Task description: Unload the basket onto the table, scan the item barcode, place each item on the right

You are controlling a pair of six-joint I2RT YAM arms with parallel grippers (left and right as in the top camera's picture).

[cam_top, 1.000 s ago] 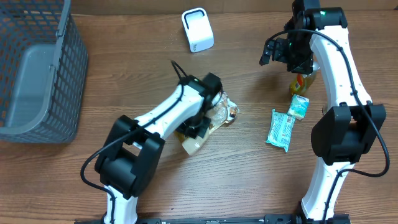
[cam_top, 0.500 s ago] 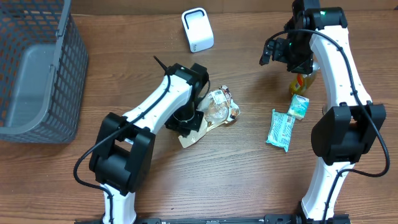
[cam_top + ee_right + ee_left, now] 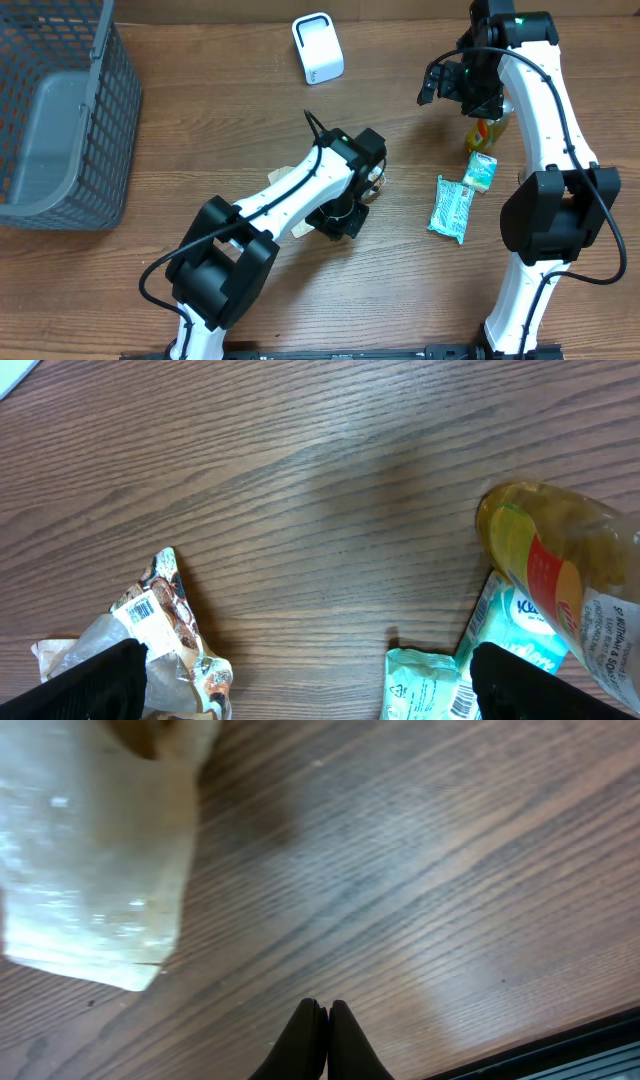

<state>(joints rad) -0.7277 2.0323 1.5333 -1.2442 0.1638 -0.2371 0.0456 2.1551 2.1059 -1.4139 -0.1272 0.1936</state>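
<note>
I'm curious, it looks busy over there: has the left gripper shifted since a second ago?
Yes. In the overhead view the left gripper has swung right, farther from the grey basket and nearer the teal packet.

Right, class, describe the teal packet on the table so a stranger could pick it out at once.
Start at the wooden table's right side, where the white right arm stands. Just left of that arm's base lies the teal packet, nearer the front edge than a small green pack and a yellow bottle. It alone is flat, long and crinkly, teal with white print.
</note>
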